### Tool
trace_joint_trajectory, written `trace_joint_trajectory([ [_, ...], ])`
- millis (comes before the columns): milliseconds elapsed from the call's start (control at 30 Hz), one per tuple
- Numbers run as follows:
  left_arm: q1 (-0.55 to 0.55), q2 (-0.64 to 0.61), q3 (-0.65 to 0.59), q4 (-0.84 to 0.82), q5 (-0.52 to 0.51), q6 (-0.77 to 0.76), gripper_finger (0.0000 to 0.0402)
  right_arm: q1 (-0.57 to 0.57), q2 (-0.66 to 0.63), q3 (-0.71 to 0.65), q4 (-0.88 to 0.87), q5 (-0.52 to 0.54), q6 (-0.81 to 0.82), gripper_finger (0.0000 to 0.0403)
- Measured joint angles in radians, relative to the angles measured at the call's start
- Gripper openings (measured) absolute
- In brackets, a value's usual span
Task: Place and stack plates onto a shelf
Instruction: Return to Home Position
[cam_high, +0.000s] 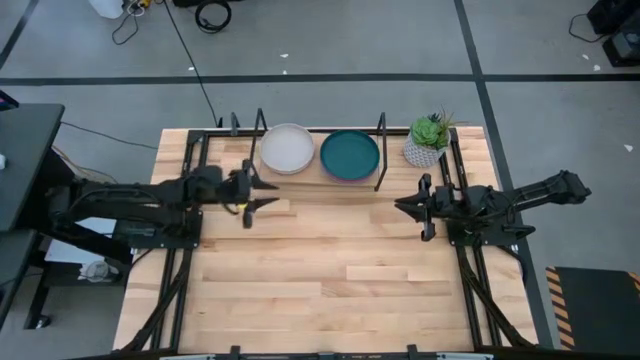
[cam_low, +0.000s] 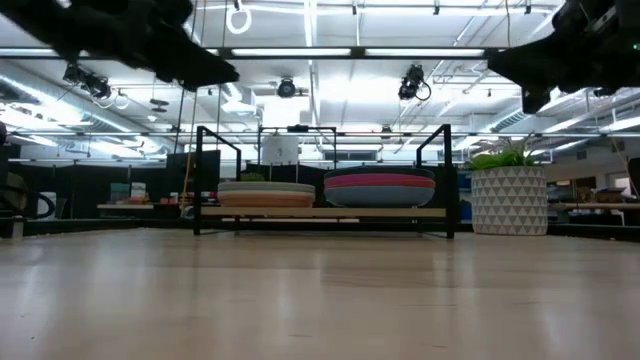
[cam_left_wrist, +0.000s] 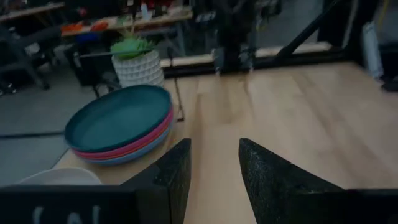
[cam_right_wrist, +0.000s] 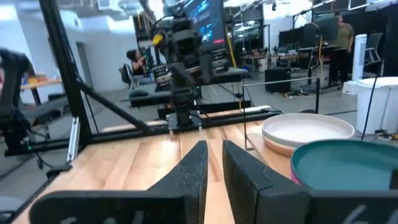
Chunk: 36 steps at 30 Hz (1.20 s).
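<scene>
The shelf (cam_high: 300, 180) stands at the table's far side, its light-wood board (cam_low: 320, 212) between black loop uprights. Two stacks of plates rest on it: one topped by a cream plate (cam_high: 287, 148) over a peach one (cam_low: 265, 200), one topped by a teal plate (cam_high: 350, 155) over magenta and blue ones (cam_left_wrist: 124, 149). My left gripper (cam_high: 272, 193) hovers open and empty just in front of the cream stack. My right gripper (cam_high: 400, 206) hovers shut and empty to the right of the shelf's near edge. Both are above the table.
A green plant in a white patterned pot (cam_high: 428, 143) stands right of the shelf, close to the right upright (cam_high: 381, 150). The slatted wooden tabletop (cam_high: 330, 270) stretches toward the near edge. People and desks show in the room beyond the table.
</scene>
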Motion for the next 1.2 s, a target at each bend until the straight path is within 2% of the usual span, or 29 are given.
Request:
trace_joint_trajectory([
  [100,-0.026,-0.089,-0.078,0.037,-0.005,-0.035,0.0142,0.000,-0.029,-0.052,0.070,0.034,0.013,0.0055],
  [300,-0.061,-0.270,-0.170,0.010,-0.009,-0.071,0.0142,0.000,-0.053,-0.050,0.097,0.112,-0.006,0.0055],
  [800,-0.168,-0.717,-0.365,0.004,-0.053,-0.139,0.0142,0.000,-0.052,-0.050,0.099,0.101,-0.005,0.0057],
  [967,-0.179,-0.802,-0.417,0.009,-0.053,-0.264,0.0142,0.000,-0.052,-0.050,0.099,0.099,-0.005,0.0057],
  [1067,-0.179,-0.806,-0.425,0.008,-0.053,-0.388,0.0142,0.000,-0.052,-0.050,0.099,0.099,-0.005,0.0057],
  [1200,-0.179,-0.805,-0.425,0.006,-0.053,-0.473,0.0142,0.000,-0.052,-0.050,0.099,0.099,-0.005,0.0057],
])
